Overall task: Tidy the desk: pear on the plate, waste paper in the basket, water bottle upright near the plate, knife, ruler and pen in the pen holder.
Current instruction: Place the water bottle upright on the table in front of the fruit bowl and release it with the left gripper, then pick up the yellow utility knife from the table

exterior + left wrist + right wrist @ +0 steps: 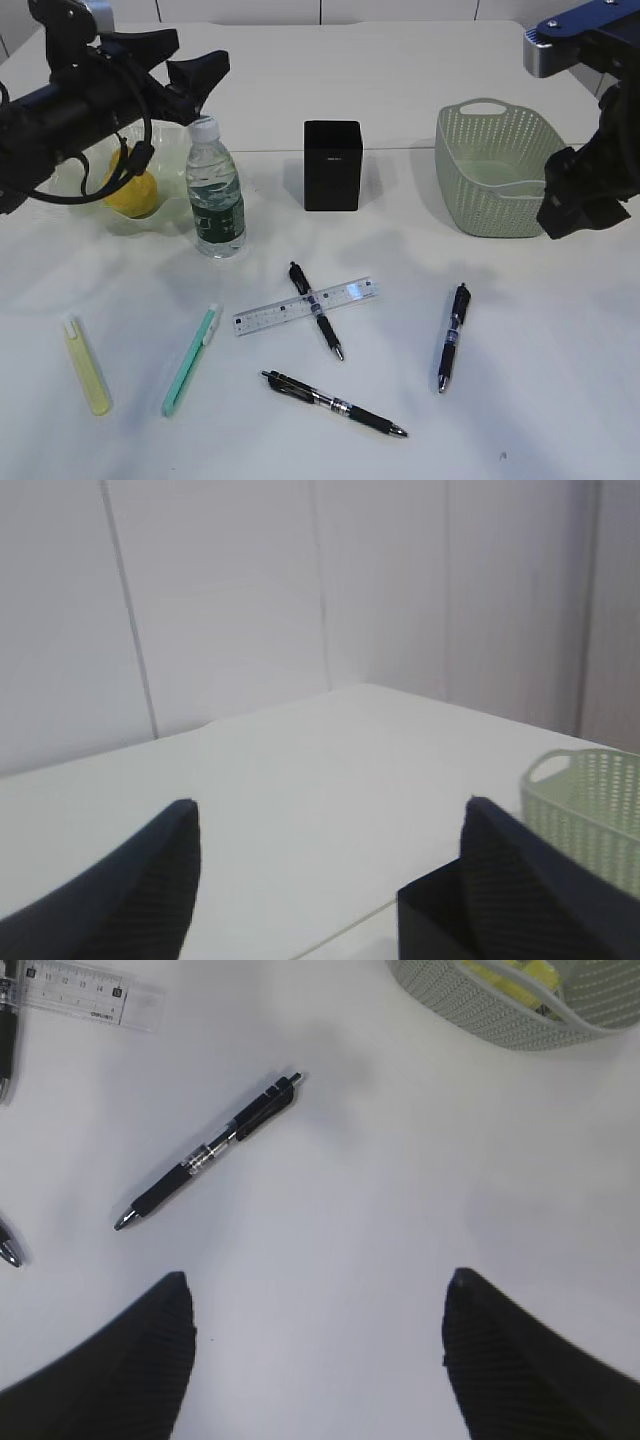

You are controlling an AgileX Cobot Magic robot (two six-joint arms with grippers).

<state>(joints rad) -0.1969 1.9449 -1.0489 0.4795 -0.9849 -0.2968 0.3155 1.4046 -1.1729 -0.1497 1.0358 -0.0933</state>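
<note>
The yellow pear [130,192] lies in the ruffled glass plate [75,178] at the left. Just right of the plate, the water bottle [216,190] stands upright. The black pen holder [332,165] sits mid-table, and the basket [495,168] holds the yellow waste paper [515,974]. On the desk lie the clear ruler [305,305], three black pens [316,310] [452,336] [335,402], a yellow knife [86,366] and a green knife [190,360]. My left gripper [202,47] hangs open and empty above the bottle. My right gripper [317,1278] is open and empty over bare desk near one pen [210,1148].
The right arm [590,180] hangs close beside the basket's right side. One pen lies across the ruler. The left wrist view shows the pen holder's top [430,920], the basket's rim [590,810] and the wall beyond the far desk edge.
</note>
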